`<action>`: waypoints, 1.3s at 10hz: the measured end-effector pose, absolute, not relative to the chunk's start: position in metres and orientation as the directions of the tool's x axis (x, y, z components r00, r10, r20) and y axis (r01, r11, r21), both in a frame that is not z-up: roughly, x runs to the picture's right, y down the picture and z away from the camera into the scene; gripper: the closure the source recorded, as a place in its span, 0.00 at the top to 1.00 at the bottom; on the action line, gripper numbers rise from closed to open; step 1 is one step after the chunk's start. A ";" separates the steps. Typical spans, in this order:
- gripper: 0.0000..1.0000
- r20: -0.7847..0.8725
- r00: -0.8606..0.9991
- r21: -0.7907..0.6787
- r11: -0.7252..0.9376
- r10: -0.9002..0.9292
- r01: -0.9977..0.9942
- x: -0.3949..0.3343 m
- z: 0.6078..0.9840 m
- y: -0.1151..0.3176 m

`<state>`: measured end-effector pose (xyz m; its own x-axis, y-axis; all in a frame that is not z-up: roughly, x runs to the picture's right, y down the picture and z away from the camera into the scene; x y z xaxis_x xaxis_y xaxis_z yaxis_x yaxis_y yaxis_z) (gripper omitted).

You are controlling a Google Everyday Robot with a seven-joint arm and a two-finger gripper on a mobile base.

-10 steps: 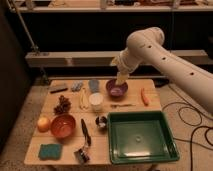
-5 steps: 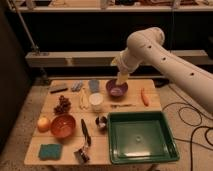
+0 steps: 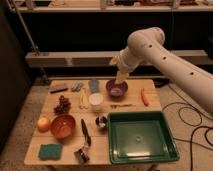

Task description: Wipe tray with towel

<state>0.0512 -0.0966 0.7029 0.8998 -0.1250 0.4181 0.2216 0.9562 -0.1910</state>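
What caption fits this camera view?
Open gripper hovers near purple bowl; towel and green tray lie untouched.

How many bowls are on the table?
2. The purple bowl sits at the back, just below the gripper. The red-orange bowl is near the front left, beside the orange fruit. None seem hidden.

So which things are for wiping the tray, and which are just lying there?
For the job: tray, towel, gripper up above the purple bowl, jaws open.
Just lying about: blue cup, white cup, teal pad, reddish bowl.
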 end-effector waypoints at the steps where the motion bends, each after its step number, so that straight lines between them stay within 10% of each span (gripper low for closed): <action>1: 0.65 0.452 0.882 -0.178 0.955 -0.135 0.237 0.035 0.709 -0.104; 13: 0.65 0.516 0.801 -0.175 0.878 -0.304 0.446 -0.189 0.861 -0.123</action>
<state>-0.1893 -0.1228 0.8610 0.8009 -0.3043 0.5158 0.4460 0.8779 -0.1746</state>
